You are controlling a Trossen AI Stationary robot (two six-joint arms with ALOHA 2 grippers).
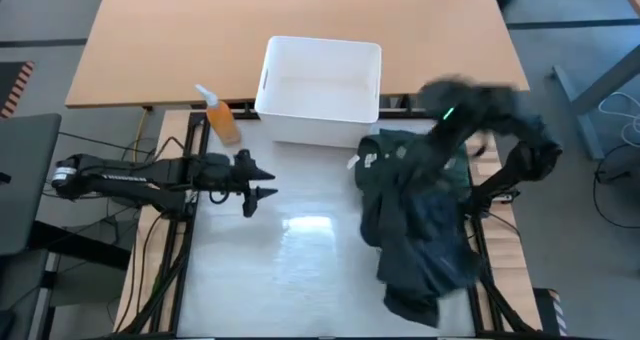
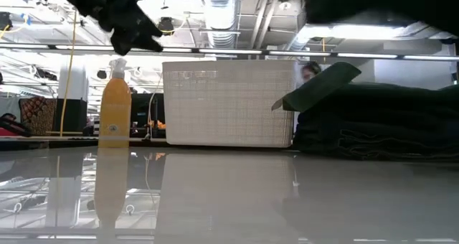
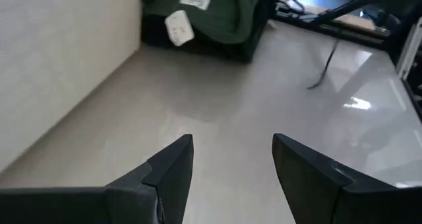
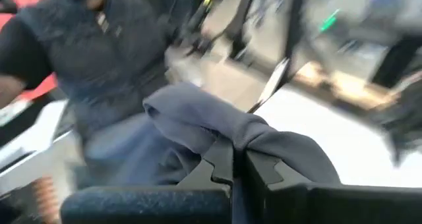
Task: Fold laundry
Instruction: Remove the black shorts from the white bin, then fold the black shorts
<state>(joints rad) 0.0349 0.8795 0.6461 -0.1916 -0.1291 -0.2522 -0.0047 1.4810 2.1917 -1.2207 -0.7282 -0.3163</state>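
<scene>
A: Where is the laundry [image 1: 415, 220] lying relative to the white bin [image 1: 320, 88]?

B: It is heaped on the table [image 1: 300, 270] just beside the bin's right front corner. A dark green piece with a white tag [image 3: 179, 26] is sitting on top, nearest the bin.

A: And the arms?

B: The right gripper [image 4: 236, 159] is hanging above the heap with its fingers pressed together on a fold of dark cloth. The left gripper [image 1: 262, 180] is waiting left of the bin's front, jaws spread, holding nothing.

A: How should the lift go on?

B: I'd judge no farther up, as the garment is already lifted clear of the pile; just over toward the bare table in front of the bin.

A: Which way is the heap running?

B: It is compact, running from beside the bin's corner to the right.
</scene>
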